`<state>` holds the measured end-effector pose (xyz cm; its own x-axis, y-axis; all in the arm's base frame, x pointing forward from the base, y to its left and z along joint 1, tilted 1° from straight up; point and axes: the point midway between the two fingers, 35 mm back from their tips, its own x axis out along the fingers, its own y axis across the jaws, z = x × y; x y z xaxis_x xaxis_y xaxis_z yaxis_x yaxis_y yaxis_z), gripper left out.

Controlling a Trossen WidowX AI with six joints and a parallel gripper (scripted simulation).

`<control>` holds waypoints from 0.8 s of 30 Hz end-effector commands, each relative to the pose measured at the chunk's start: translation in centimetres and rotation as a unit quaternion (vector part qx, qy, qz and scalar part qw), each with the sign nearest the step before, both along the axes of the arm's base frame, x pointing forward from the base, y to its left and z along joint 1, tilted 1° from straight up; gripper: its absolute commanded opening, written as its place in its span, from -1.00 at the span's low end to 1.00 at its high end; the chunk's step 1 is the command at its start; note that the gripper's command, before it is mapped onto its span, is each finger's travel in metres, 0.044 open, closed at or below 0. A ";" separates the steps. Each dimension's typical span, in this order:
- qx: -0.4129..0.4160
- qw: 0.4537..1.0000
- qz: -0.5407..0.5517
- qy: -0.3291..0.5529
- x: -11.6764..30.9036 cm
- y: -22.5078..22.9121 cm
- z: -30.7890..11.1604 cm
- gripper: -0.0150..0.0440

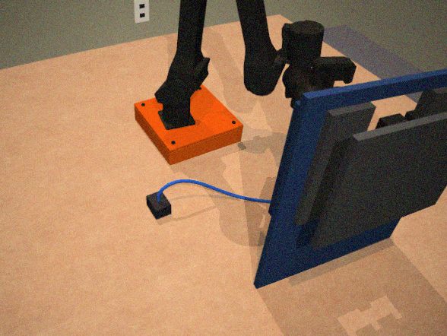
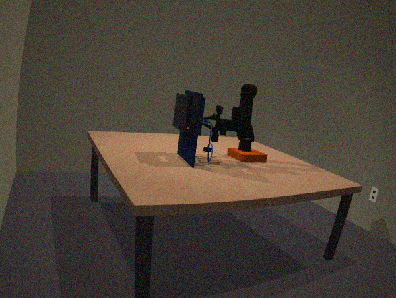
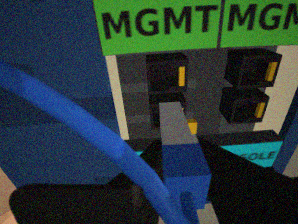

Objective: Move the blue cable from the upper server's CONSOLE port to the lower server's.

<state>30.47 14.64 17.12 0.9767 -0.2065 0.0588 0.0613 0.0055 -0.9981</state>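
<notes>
Before blue panelling, the pincer (image 2: 205, 121) (image 3: 178, 145) grips the plug (image 3: 186, 165).

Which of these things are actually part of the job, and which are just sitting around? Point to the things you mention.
Part of the job:
- blue cable (image 1: 224, 192) (image 3: 75, 110)
- plug (image 3: 187, 160), held by the fingers
- ports (image 3: 166, 72) on the panel (image 1: 290, 163) (image 2: 188, 145)

Just there:
- wall outlet (image 1: 141, 11) (image 2: 374, 194)

Top view fairly bright, warm; exterior dim, walls murky. Grain in all three. Overlapping shadows on the pale wooden desk (image 1: 87, 243) (image 2: 236, 185), stretching both sides of the upright dark-blue panel (image 1: 283, 243) (image 2: 187, 145). Exterior: near desk edge bows. Wrist: dark, soft; black jaws near-silhouettes, lettering readable.
</notes>
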 end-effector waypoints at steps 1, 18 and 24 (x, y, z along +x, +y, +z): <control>-0.002 1.000 0.002 0.000 0.3 0.0 -0.1 -0.49; -0.001 1.000 0.002 -0.001 1.1 -0.2 -0.1 -0.49; -0.001 1.000 0.002 -0.001 1.4 -0.3 -0.1 -0.49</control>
<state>31.62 14.27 17.15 0.9764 -0.2068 0.0632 0.0651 0.0025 -0.9979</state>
